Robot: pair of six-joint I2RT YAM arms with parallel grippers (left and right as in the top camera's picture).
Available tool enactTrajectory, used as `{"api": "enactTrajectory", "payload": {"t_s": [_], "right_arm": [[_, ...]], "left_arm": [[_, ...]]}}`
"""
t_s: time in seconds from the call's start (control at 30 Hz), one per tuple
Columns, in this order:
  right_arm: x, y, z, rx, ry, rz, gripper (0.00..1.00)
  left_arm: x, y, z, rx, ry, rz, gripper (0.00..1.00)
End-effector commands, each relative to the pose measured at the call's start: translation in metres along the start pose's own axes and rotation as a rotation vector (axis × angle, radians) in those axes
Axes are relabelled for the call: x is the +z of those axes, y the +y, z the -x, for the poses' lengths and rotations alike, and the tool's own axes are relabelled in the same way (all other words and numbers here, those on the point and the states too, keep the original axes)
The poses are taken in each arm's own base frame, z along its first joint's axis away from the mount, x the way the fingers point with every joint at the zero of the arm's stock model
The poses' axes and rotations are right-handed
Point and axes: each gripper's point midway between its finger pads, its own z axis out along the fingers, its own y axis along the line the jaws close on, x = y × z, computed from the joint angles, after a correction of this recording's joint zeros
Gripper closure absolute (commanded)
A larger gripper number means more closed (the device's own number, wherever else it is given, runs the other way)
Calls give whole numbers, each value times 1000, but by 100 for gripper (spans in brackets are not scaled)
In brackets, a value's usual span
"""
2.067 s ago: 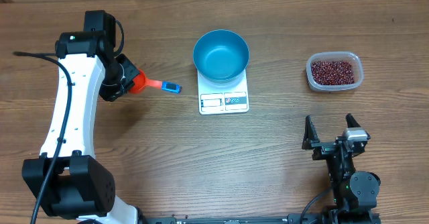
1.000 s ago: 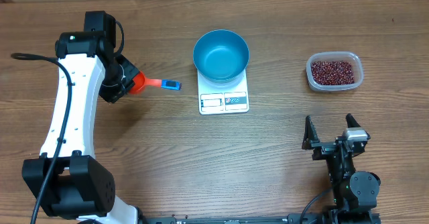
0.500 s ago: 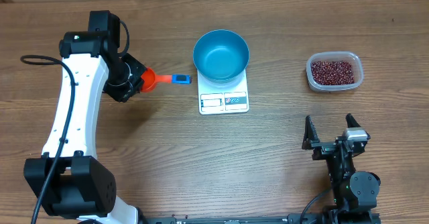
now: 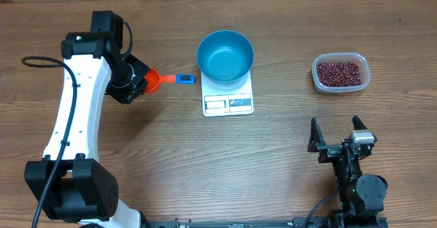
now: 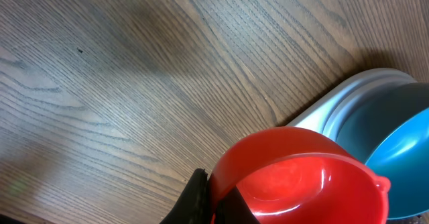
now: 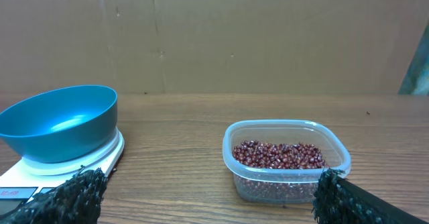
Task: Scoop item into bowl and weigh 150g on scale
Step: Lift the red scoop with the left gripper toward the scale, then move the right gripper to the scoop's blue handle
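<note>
My left gripper [image 4: 139, 82] is shut on the rim of a red scoop [image 4: 153, 81], whose blue-tipped handle [image 4: 185, 79] points right, ending just left of the bowl. In the left wrist view a black finger [image 5: 196, 196] presses the scoop's cup [image 5: 301, 177]; the cup is empty. The blue bowl [image 4: 225, 56] sits empty on the white scale [image 4: 228, 103]. The item, dark red beans [image 4: 339, 72], fills a clear tub [image 4: 362, 84] at the right. My right gripper [image 4: 336, 134] rests open near the front right, facing the tub [image 6: 288, 177] and bowl [image 6: 60, 123].
A brown cardboard wall [image 6: 214, 36] stands behind the table's far edge. Bare wooden tabletop [image 4: 205, 160] spreads in front of the scale and between bowl and tub. The left arm's white link [image 4: 68, 112] runs along the left side.
Over the last second the left arm carried the scoop right, bringing its handle tip close to the bowl; it has held still for the last half second. The right arm has not moved.
</note>
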Motion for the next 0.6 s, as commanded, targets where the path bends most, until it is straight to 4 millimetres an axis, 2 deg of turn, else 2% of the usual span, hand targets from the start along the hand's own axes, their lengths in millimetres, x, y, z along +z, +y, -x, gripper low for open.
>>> {"api": "enactTrajectory", "payload": {"t_s": [0.0, 0.23, 0.43, 0.57], "right_arm": [[0, -3, -1, -1, -6, -13, 0], [0, -3, -1, -1, -6, -13, 0], [0, -3, -1, -1, -6, -13, 0], [0, -3, -1, -1, -6, -13, 0]], "left_arm": [[-10, -7, -2, -1, -10, -33, 96], [-8, -16, -21, -56, 6, -24, 96], [-4, -51, -49, -3, -5, -85, 96], [-3, -64, -62, 19, -2, -113, 96]]}}
